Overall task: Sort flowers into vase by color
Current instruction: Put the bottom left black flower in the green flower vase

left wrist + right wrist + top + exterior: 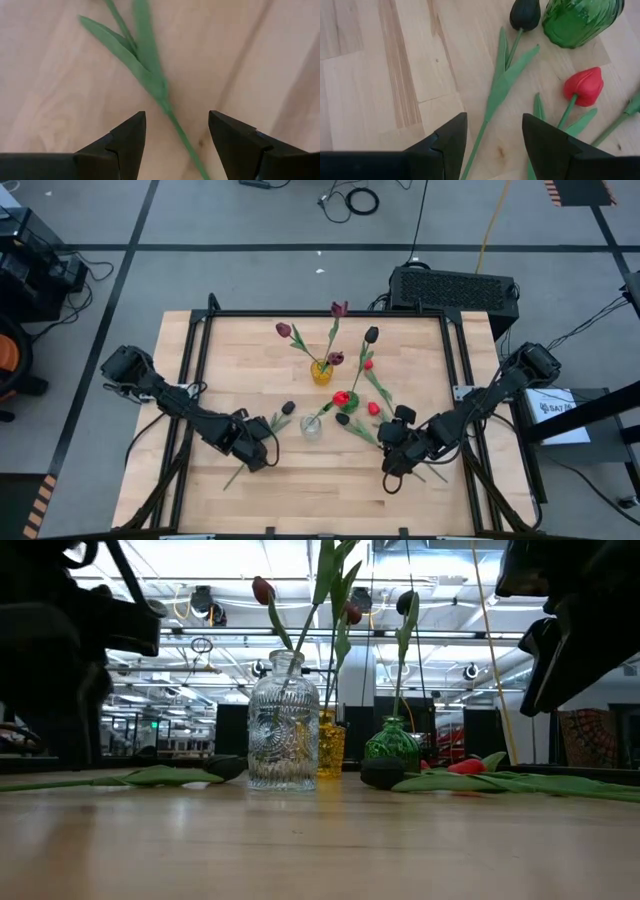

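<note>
Tulips with green stems lie loose on the wooden table. One near-black tulip lies with its stem running toward the near left. My left gripper hangs open above that stem, one finger on either side, touching nothing. Another near-black tulip lies beside the green vase, with a red tulip next to it. My right gripper is open, its fingers straddling the near-black tulip's stem without touching it. Maroon tulips stand in the yellow vase.
A clear glass vase stands between the two grippers, with the green vase just behind it. More loose stems and leaves lie by my right gripper. A black frame edges the table; bare wood stretches along the near edge.
</note>
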Controlling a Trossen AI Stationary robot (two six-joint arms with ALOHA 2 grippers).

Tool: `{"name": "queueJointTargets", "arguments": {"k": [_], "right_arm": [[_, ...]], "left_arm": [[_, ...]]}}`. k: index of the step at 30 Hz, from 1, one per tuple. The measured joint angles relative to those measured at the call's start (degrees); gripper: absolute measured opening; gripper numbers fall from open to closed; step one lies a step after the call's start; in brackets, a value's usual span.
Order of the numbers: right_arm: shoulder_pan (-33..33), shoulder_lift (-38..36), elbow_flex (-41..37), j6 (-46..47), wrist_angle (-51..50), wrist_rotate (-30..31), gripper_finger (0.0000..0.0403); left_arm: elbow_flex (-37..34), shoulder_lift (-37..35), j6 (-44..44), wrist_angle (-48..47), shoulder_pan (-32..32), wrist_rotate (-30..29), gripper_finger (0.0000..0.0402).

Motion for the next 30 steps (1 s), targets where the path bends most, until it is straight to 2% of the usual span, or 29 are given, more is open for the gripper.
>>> {"name": "queueJointTargets", "arguments": {"k": [6, 17, 21, 30], "right_arm": [[0.0, 0.0, 0.0, 0.0, 0.4, 0.0, 0.0183], [0.0, 0.0, 0.0, -0.5, 0.6, 0.0, 0.0183], [0.0, 0.0, 0.0, -0.8, 0.6, 0.0, 0.0183], [0.0, 0.0, 0.0, -1.5, 0.8, 0.0, 0.0183]], "left_arm": [[0.0, 1.4, -0.2, -2.9, 0.5, -1.5, 0.0223], [0.0, 2.7, 0.1, 1.5, 0.5, -0.9, 0.0215], [0.0, 3.0, 0.0, 1.4, 1.2, 0.3, 0.0188], [0.0, 4.2, 0.4, 1.7, 2.7, 2.1, 0.01]]}}
